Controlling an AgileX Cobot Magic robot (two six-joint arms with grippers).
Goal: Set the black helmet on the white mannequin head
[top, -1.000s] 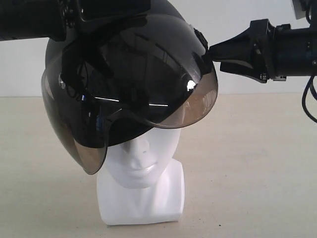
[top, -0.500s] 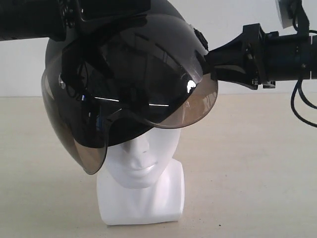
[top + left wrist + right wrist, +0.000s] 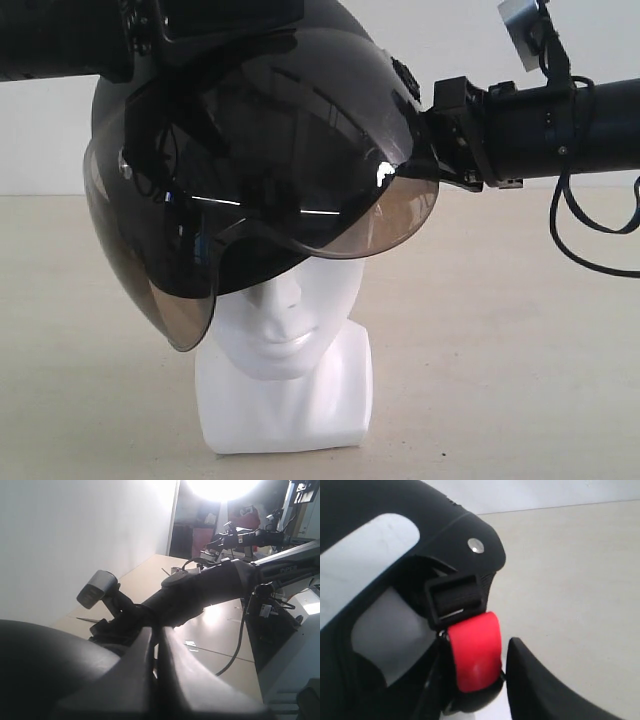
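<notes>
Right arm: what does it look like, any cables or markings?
Right arm: black tubular links with a boxy black wrist block. A loose black cable loops beneath it. A grey camera sits on a thin bracket above the wrist. The left wrist view shows a grey link lettered, seemingly, PiPER. Left arm: also black.

Under the left gripper [image 3: 156, 650], the black helmet [image 3: 260, 150] hides the upper face of the white mannequin head [image 3: 290, 335]. We can read only the right jaw gap: the right gripper [image 3: 432, 150] fingertips show on either side of a red tab in the right wrist view, and the left fingers blur dark.
</notes>
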